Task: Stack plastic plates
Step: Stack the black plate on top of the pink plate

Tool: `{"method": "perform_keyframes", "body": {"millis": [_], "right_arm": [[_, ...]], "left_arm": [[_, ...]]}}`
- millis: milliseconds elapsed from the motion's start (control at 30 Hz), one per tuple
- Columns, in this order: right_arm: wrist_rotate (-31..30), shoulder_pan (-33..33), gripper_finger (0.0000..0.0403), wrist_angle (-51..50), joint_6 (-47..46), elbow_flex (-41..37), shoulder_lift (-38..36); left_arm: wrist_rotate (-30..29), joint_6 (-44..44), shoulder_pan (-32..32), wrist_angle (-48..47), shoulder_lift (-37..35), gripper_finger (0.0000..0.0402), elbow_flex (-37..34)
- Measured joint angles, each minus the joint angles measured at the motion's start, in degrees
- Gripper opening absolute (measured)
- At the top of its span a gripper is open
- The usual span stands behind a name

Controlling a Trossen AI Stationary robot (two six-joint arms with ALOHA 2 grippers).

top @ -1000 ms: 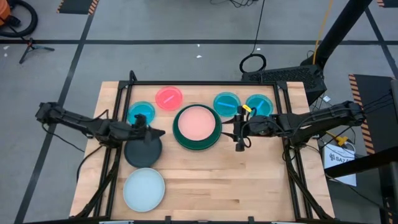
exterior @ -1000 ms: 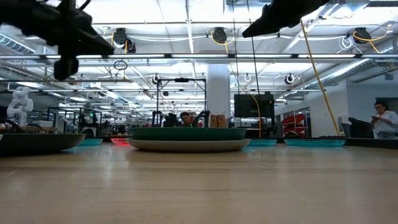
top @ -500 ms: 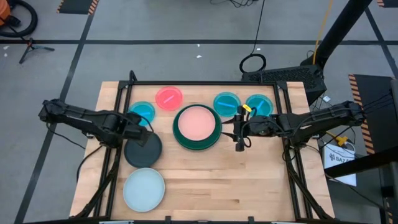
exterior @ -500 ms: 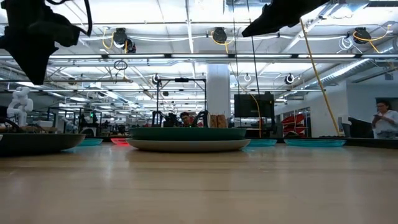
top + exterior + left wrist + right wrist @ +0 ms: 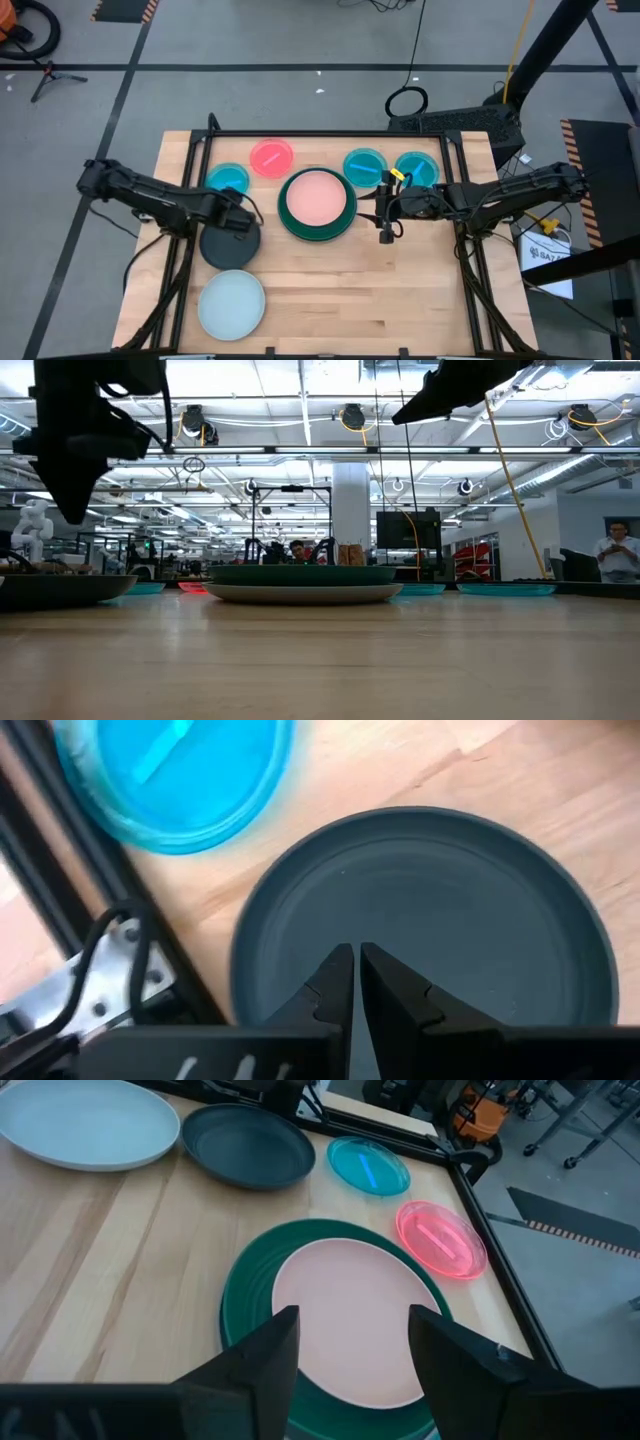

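High view: salmon-pink plate (image 5: pixel 318 198) lies flat inside dark green plate (image 5: pixel 290 222) at table centre. Black plate (image 5: pixel 230 243) sits left of them, pale blue plate (image 5: pixel 231 303) nearer the front edge. Round, so no long axis.

Low view: centre stack looks like three tiers, possibly a grey plate lowest.

Left wrist view: left gripper (image 5: pixel 356 982), fingers nearly together and holding nothing, hangs over the black plate.

Right wrist view: right gripper (image 5: pixel 352 1348), spread wide and empty, is beside the stack with the salmon-pink plate.
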State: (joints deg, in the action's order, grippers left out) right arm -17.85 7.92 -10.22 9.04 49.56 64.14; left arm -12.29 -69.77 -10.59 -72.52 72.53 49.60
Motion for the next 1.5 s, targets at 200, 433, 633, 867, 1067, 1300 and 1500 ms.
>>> {"method": "perform_keyframes", "body": {"millis": [200,433,633,867,1067,1300,1500], "right_arm": [[0.0,0.0,0.018,-0.9,-0.8,0.0,0.0],[0.0,0.0,0.018,-1.0,-0.9,0.0,0.0],[0.0,0.0,0.018,-1.0,-0.9,0.0,0.0],[0.0,0.0,0.018,-1.0,-0.9,0.0,0.0],[0.0,0.0,0.018,-1.0,-0.9,0.0,0.0],[0.0,0.0,0.018,-1.0,-1.0,0.0,0.0],[0.0,0.0,0.018,-1.0,-1.3,0.0,0.0]], "left_arm": [[0.2,1.1,-1.2,4.1,6.4,0.003,0.0],[0.7,0.6,-2.8,9.2,12.2,0.003,0.0],[2.3,0.9,-4.2,16.1,16.7,0.003,-0.1],[4.9,1.8,-5.7,22.6,19.6,0.003,-0.1],[5.0,3.9,-6.1,28.3,19.8,0.003,-0.1],[6.2,7.9,-6.1,37.8,19.8,0.003,0.0],[8.9,11.9,-6.1,39.1,19.1,0.003,0.0]]}}
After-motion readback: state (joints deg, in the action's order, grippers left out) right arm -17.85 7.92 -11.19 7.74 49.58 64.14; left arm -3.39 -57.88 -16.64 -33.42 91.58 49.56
